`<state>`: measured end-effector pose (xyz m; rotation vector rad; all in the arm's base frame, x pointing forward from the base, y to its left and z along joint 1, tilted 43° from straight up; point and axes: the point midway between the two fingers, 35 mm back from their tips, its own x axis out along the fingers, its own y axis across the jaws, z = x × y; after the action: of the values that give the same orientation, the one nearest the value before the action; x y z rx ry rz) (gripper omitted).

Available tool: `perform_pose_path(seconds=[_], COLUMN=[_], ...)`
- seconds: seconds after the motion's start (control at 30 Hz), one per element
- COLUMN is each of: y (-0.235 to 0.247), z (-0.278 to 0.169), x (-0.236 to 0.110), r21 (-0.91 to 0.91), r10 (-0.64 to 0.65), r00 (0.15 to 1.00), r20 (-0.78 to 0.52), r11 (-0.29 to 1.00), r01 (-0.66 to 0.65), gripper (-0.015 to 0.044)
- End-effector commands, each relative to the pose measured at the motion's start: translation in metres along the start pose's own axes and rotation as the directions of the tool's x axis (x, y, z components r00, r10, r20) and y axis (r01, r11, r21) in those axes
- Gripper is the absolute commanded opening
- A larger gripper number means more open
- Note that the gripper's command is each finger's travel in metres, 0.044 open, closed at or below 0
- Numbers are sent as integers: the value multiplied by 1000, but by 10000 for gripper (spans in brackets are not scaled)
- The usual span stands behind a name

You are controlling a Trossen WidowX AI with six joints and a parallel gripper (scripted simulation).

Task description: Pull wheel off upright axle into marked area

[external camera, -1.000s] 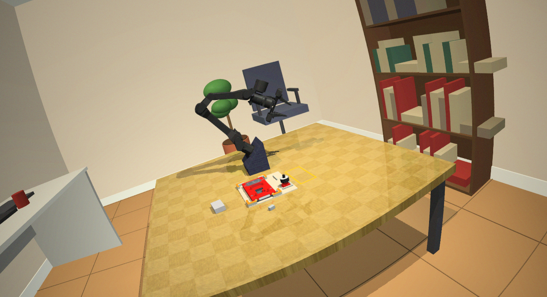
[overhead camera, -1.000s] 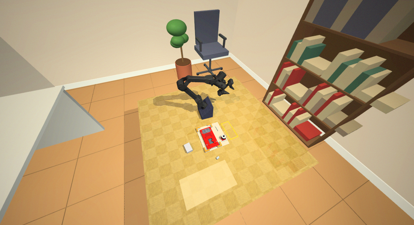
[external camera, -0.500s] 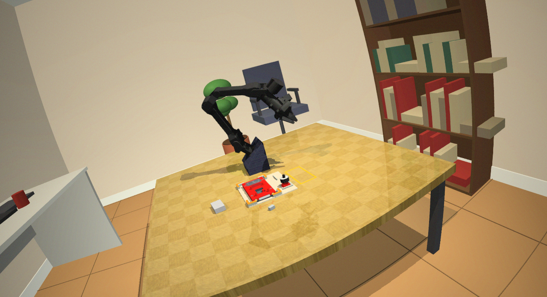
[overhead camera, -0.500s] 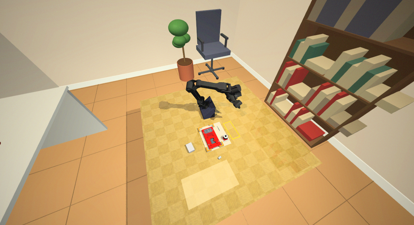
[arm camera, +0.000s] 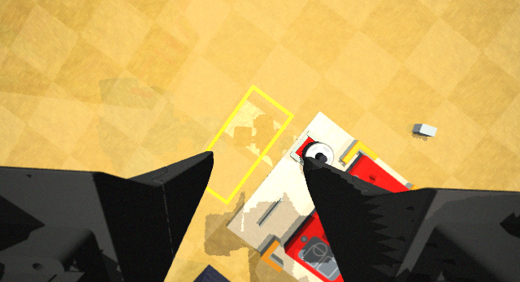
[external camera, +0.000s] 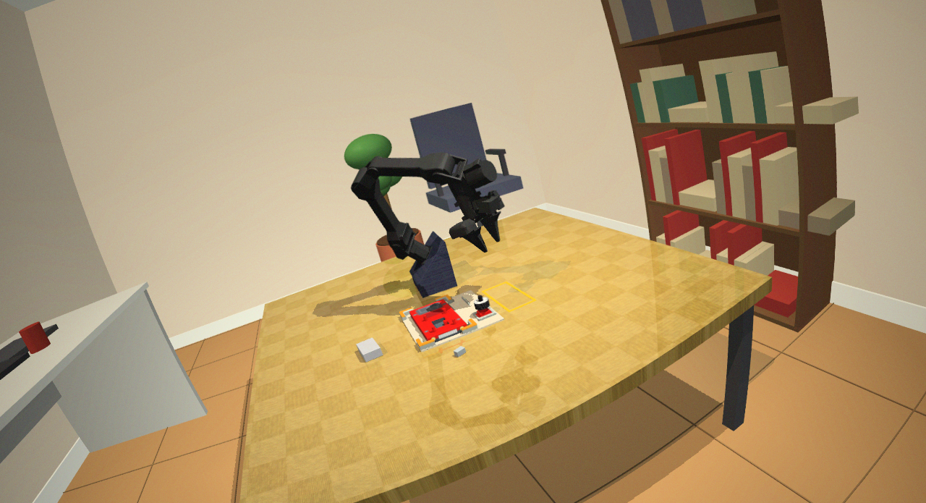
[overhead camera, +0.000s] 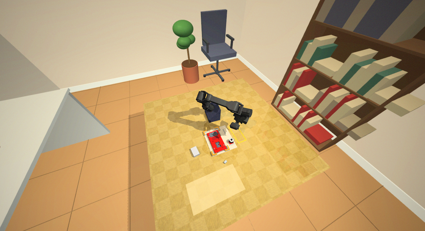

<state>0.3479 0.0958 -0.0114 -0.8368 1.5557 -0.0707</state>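
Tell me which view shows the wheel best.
Wrist view: the wheel appears largest, seen from above on its axle, though partly behind one finger. Top and exterior views show it tiny.

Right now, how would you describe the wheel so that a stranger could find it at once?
On the checkered table, find the pale board that carries a red tray. The wheel stands at the board's corner beside the yellow marked area. It is the only round thing there: white with a dark hub, on a small red base.
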Motion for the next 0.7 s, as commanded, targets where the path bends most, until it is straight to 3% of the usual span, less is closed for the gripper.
perform_pose_path(seconds=[0.0, 0.1, 0.67], y=[-60, -78, -85], z=[-7, -12, -21], x=[38, 48, 46], r21=[416, 515, 518], r10=[-49, -57, -58], r00=[981, 969, 968], r20=[-189, -242, -244], r11=[901, 838, 836], r01=[125, 178, 181], gripper=[300, 300, 300])
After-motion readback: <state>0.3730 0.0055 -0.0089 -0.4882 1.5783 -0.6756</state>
